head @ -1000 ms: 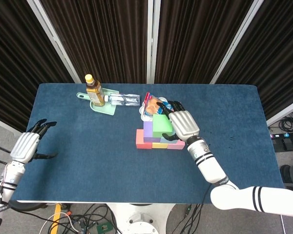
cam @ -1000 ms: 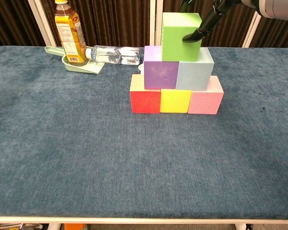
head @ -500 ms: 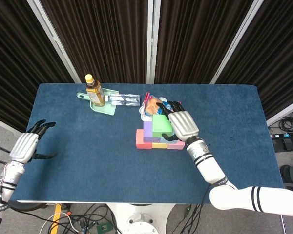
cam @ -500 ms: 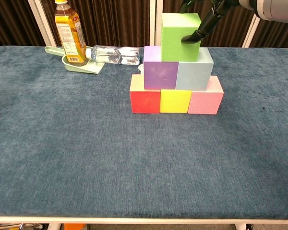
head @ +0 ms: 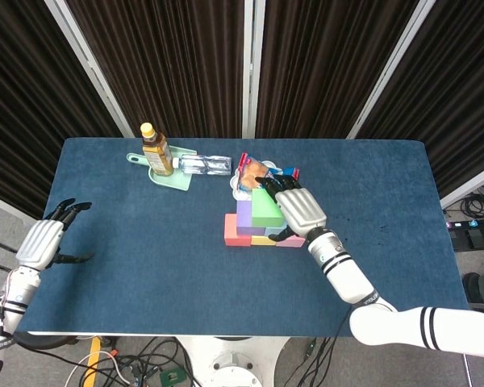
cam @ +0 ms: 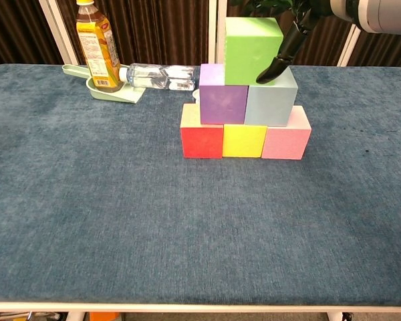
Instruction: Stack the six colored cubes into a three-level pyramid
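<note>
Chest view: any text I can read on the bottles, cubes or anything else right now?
Tea bottle: its yellow label carries print, too small and blurred to read.
Water bottle: lies on its side, no legible label.
Cubes, such as the green cube and red cube: plain faces, no text.
Snack packet behind the stack: print unreadable.
Nothing can be quoted.

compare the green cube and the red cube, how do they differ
The green cube sits at the top of the pyramid, resting on the purple cube and light blue cube; the red cube sits on the table at the bottom row's left end. The right robot hand is at the green cube, open, its thumb clear of the front face; nothing touches the red cube from above except the purple one. The green cube looks larger. Both are plain, solid-coloured blocks.
</note>
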Action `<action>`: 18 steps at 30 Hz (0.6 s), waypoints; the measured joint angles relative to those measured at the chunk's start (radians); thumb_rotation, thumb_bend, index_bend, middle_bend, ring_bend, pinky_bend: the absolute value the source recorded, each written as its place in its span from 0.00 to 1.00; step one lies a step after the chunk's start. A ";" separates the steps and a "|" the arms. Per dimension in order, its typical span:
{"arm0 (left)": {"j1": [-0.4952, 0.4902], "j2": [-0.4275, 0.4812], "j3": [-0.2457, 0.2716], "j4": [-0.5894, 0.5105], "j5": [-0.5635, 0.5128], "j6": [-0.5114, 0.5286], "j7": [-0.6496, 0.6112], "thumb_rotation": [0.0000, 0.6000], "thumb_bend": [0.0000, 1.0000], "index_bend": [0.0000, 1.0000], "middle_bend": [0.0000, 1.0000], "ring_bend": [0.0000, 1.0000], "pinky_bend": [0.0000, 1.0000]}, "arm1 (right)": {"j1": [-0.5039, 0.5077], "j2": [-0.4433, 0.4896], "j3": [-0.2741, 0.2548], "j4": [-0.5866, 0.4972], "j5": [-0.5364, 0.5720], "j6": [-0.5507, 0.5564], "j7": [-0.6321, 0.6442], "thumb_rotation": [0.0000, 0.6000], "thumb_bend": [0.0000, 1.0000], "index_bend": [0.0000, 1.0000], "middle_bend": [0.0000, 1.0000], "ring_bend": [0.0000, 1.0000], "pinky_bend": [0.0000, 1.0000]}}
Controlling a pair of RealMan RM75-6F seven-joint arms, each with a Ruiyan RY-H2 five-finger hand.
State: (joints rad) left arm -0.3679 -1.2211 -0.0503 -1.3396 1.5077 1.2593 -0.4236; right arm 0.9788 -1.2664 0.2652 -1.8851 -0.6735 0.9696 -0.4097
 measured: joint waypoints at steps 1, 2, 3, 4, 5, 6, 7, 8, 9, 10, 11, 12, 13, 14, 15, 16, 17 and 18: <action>0.000 0.000 0.000 0.000 0.000 0.000 0.000 1.00 0.03 0.14 0.17 0.05 0.25 | 0.000 0.002 0.000 -0.002 0.001 -0.001 0.002 1.00 0.00 0.00 0.06 0.00 0.00; 0.000 0.001 0.000 -0.001 0.001 0.000 0.000 1.00 0.03 0.14 0.17 0.05 0.25 | 0.000 0.005 0.000 -0.004 0.002 -0.003 0.006 1.00 0.00 0.00 0.06 0.00 0.00; 0.000 0.001 0.000 -0.001 0.001 0.000 0.001 1.00 0.03 0.14 0.17 0.05 0.25 | 0.000 0.008 0.000 -0.006 0.002 -0.003 0.008 1.00 0.00 0.00 0.06 0.00 0.00; 0.000 0.001 0.000 -0.002 0.001 0.000 0.002 1.00 0.03 0.14 0.17 0.05 0.25 | -0.001 0.011 0.000 -0.007 0.001 -0.002 0.010 1.00 0.00 0.00 0.06 0.00 0.00; -0.001 0.001 0.000 -0.003 0.001 0.000 0.002 1.00 0.03 0.14 0.17 0.05 0.25 | -0.003 0.014 -0.001 -0.009 -0.001 0.000 0.013 1.00 0.00 0.00 0.06 0.00 0.00; -0.001 0.001 0.000 -0.004 0.002 -0.001 0.004 1.00 0.03 0.14 0.17 0.05 0.25 | -0.004 0.017 -0.001 -0.011 -0.002 0.001 0.014 1.00 0.00 0.00 0.06 0.00 0.00; -0.001 0.002 0.000 -0.006 0.002 -0.001 0.005 1.00 0.03 0.14 0.17 0.05 0.25 | -0.006 0.020 -0.001 -0.013 -0.004 0.003 0.017 1.00 0.00 0.00 0.06 0.00 0.00; -0.001 0.002 -0.001 -0.007 0.002 -0.001 0.007 1.00 0.03 0.14 0.17 0.05 0.25 | -0.009 0.024 -0.001 -0.015 -0.006 0.005 0.021 1.00 0.00 0.00 0.06 0.00 0.00; -0.002 0.003 -0.001 -0.009 0.002 -0.001 0.008 1.00 0.03 0.14 0.17 0.05 0.25 | -0.011 0.028 -0.001 -0.017 -0.008 0.007 0.024 1.00 0.00 0.00 0.06 0.00 0.00; -0.002 0.003 -0.001 -0.010 0.003 -0.001 0.010 1.00 0.03 0.14 0.17 0.05 0.25 | -0.013 0.031 -0.001 -0.019 -0.010 0.008 0.028 1.00 0.00 0.00 0.05 0.00 0.00; -0.002 0.003 -0.001 -0.011 0.003 -0.001 0.011 1.00 0.03 0.14 0.17 0.05 0.25 | -0.016 0.037 0.000 -0.022 -0.013 0.010 0.033 1.00 0.00 0.00 0.05 0.00 0.00; -0.002 0.004 -0.002 -0.013 0.003 0.000 0.012 1.00 0.03 0.14 0.17 0.05 0.25 | -0.018 0.041 0.001 -0.025 -0.016 0.011 0.037 1.00 0.00 0.00 0.05 0.00 0.00; -0.002 0.005 -0.002 -0.015 0.003 0.000 0.013 1.00 0.03 0.14 0.17 0.05 0.25 | -0.021 0.045 0.002 -0.029 -0.019 0.013 0.041 1.00 0.00 0.00 0.05 0.00 0.00; -0.002 0.006 -0.003 -0.017 0.003 0.001 0.014 1.00 0.03 0.14 0.17 0.05 0.25 | -0.024 0.053 0.004 -0.035 -0.024 0.014 0.046 1.00 0.00 0.00 0.05 0.00 0.00; -0.002 0.007 -0.003 -0.020 0.003 0.002 0.015 1.00 0.03 0.14 0.17 0.05 0.25 | -0.027 0.059 0.005 -0.040 -0.027 0.016 0.050 1.00 0.00 0.00 0.04 0.00 0.00; -0.002 0.008 -0.004 -0.022 0.003 0.003 0.016 1.00 0.03 0.14 0.17 0.05 0.25 | -0.030 0.066 0.006 -0.046 -0.030 0.017 0.053 1.00 0.00 0.00 0.04 0.00 0.00; -0.002 0.010 -0.004 -0.025 0.003 0.004 0.018 1.00 0.03 0.14 0.17 0.05 0.25 | -0.034 0.078 0.008 -0.056 -0.034 0.019 0.058 1.00 0.00 0.00 0.03 0.00 0.00; -0.001 0.013 -0.004 -0.029 0.004 0.007 0.020 1.00 0.03 0.14 0.17 0.05 0.25 | -0.038 0.089 0.009 -0.064 -0.036 0.020 0.061 1.00 0.00 0.00 0.02 0.00 0.00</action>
State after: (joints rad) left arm -0.3688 -1.2084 -0.0545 -1.3685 1.5120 1.2665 -0.4038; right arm 0.9407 -1.1778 0.2744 -1.9489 -0.7095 0.9893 -0.3483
